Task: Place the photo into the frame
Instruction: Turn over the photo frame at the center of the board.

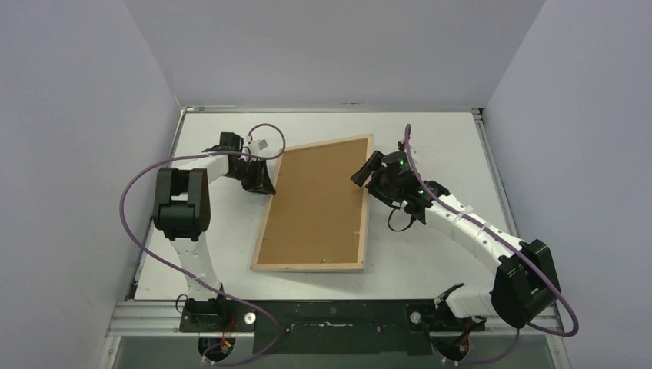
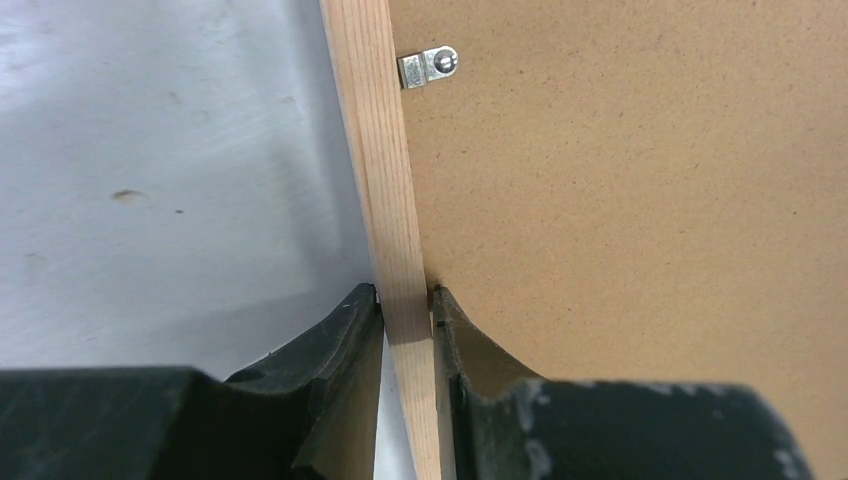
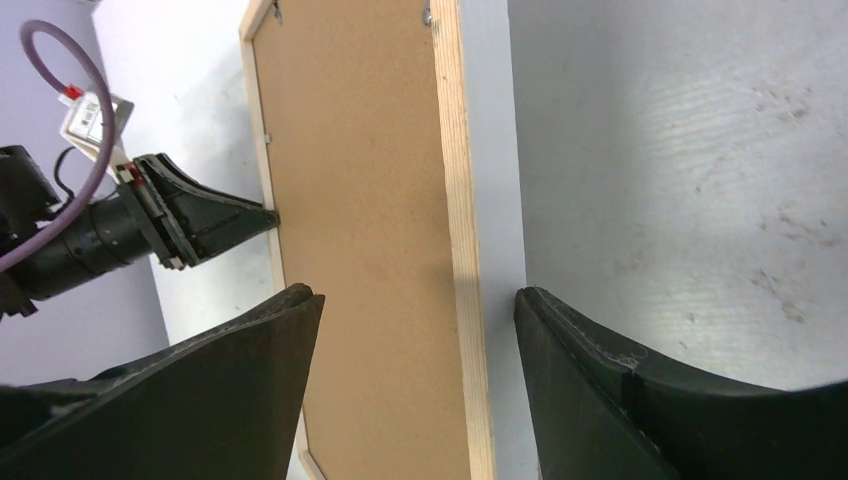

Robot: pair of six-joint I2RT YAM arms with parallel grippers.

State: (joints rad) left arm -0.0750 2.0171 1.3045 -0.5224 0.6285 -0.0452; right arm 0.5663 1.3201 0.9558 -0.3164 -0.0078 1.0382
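The frame of pale wood lies back side up in the middle of the table, at a slant, with a brown fibreboard backing panel filling it. My left gripper is shut on the frame's left bar, one finger outside it and one on the panel side. My right gripper, fingers wide apart, holds the frame's raised right side; one finger is on the panel side and the other against the outer side. The photo is out of view.
A small metal clip on the left bar holds the backing panel. White table shows around the frame. Grey walls close it in at the left, back and right. Purple cables loop beside both arms.
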